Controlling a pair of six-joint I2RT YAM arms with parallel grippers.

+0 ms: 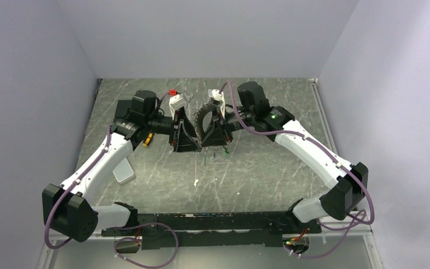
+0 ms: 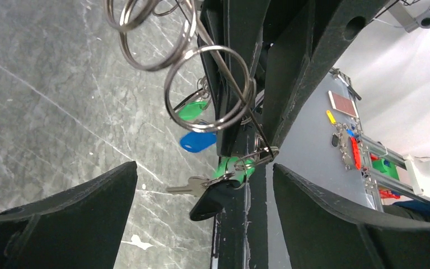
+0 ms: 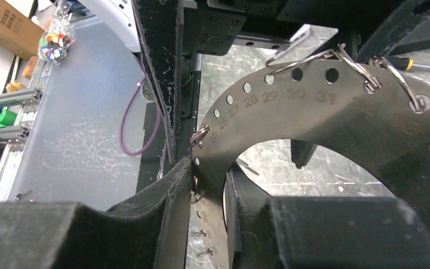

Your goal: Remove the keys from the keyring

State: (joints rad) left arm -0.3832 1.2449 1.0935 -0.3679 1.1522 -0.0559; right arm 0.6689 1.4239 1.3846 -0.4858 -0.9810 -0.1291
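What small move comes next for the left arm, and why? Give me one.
Probably ease the left gripper forward and close on the green-headed key hanging lowest. Its jaws stand wide open and empty. The keys dangle on split rings just ahead of them, and the right gripper is clamped on the keyring, holding it steady.

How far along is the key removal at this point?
Done: nothing evident; no freed key can be made out on the table. In hand: the right gripper clamps the keyring, and the left gripper stands open facing the keys. Left: the green and blue keys hang on small split rings, so all the removal seen here remains.
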